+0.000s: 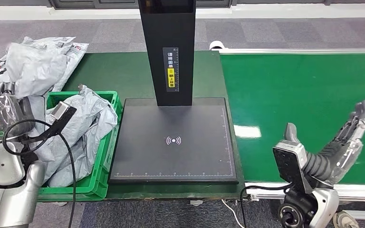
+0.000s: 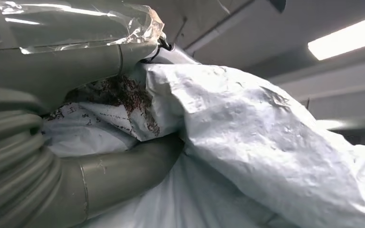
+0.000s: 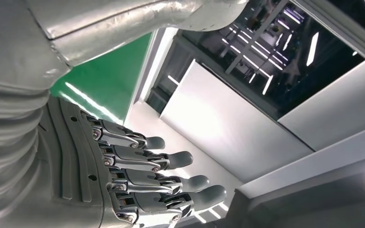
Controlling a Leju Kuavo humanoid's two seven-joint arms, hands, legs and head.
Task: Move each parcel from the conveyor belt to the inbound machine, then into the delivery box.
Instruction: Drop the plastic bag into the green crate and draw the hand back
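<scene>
My left hand (image 1: pixel 1 105) grips a crumpled grey plastic parcel (image 1: pixel 28 71) at the far left, held above the back left corner of the green delivery box (image 1: pixel 105 142). In the left wrist view the thumb (image 2: pixel 123 166) and fingers (image 2: pixel 66 66) clamp the same pale grey parcel (image 2: pixel 247 137). Several grey parcels (image 1: pixel 83 126) lie heaped in the box. The black inbound machine platform (image 1: pixel 173 156) is bare, with its column (image 1: pixel 168 47) behind. My right hand (image 1: pixel 344 140) hovers open and empty over the near edge of the green conveyor belt (image 1: pixel 304 90); its fingers (image 3: pixel 138 175) are spread.
Another grey bag with printed labels (image 1: pixel 69 50) lies on the dark green table (image 1: pixel 119 71) behind the box. The conveyor's metal rail (image 1: pixel 361 190) runs along its near side. A black cable (image 1: pixel 69 156) loops from my left arm in front of the box.
</scene>
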